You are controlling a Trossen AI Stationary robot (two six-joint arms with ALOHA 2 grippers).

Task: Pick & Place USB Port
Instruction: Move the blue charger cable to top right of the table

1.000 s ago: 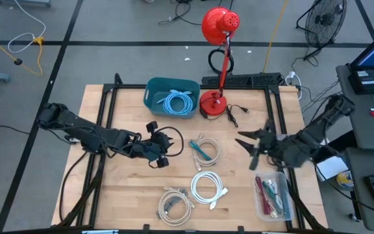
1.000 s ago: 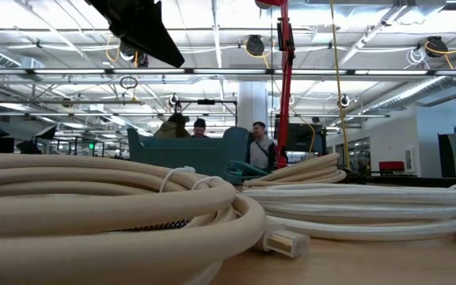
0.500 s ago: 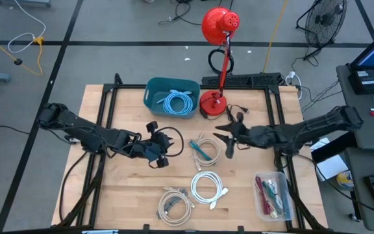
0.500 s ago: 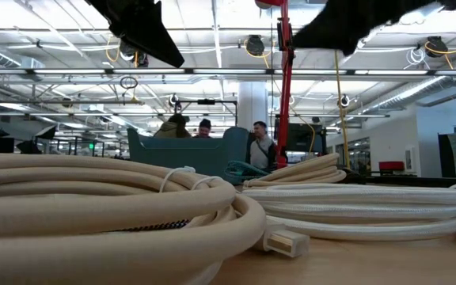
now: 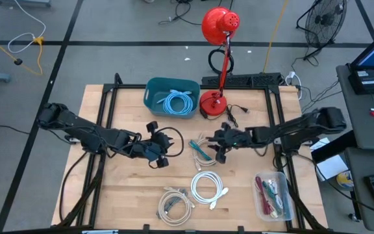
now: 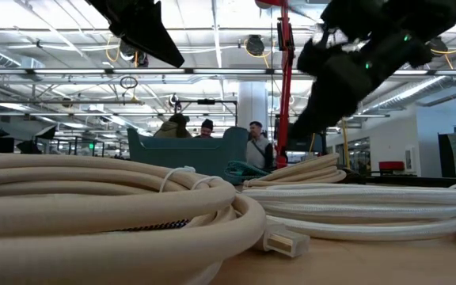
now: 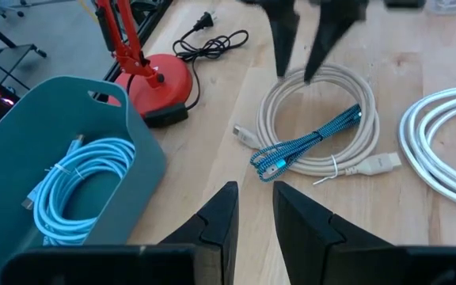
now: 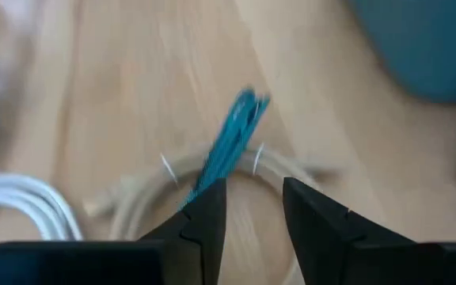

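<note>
The blue braided cable (image 5: 201, 150) lies bundled across a coil of beige cable (image 5: 208, 148) near the middle of the desk (image 5: 128, 201), just in front of the red lamp (image 5: 213, 103). It looks light and limp, likely to sag or snag the beige loops beneath, so the tight middle of the bundle seems the best place to pinch. The right gripper (image 5: 221, 148) hangs just over it with fingers apart and nothing between them; its wrist view shows the blue bundle (image 8: 226, 146) ahead of the fingertips. The left gripper (image 5: 163, 153) waits beside the coil, fingers slightly apart and empty. The teal bin (image 5: 152, 91), holding a light-blue cable (image 5: 178, 102), stands behind.
</note>
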